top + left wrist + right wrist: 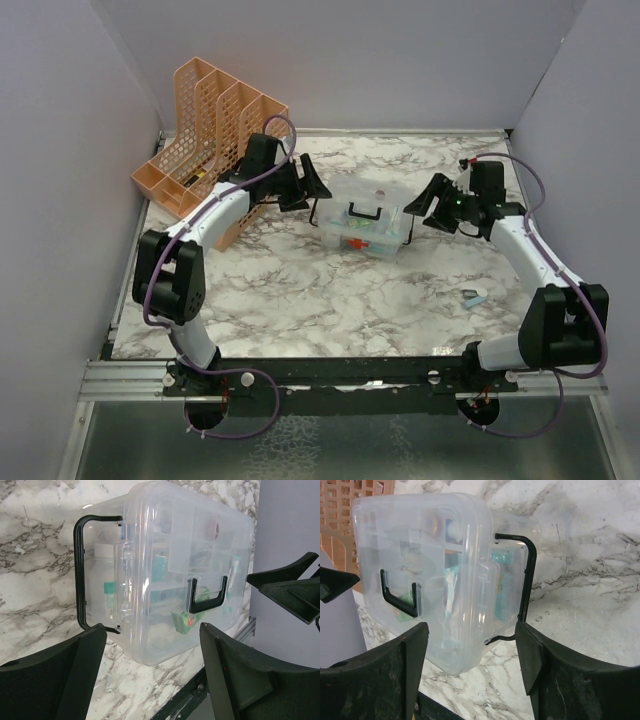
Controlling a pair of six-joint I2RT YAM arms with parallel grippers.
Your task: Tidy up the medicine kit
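The medicine kit [362, 228] stands near the middle of the top view, on the marble-patterned tabletop [300, 300], and its lid looks closed. It is a small rectangular box of clear, smooth plastic with rounded corners. Through the walls one sees small packets, some teal and some green, and a red mark shows on the front. A black handle [207, 597] sits on the lid, and a thin black wire loop [80, 575] hangs at each short end.

I think it is light and rather stiff, but the glossy walls are slippery and may bend under a hard squeeze. The lid handle seems to me the safest place to lift it, and the two short ends the best for steadying it.

The left pincer [303, 188] and the right pincer [432, 205] stand one at each end of the box. Both have their fingers apart and hold nothing. An orange mesh rack [205, 130] stands at the upper left.
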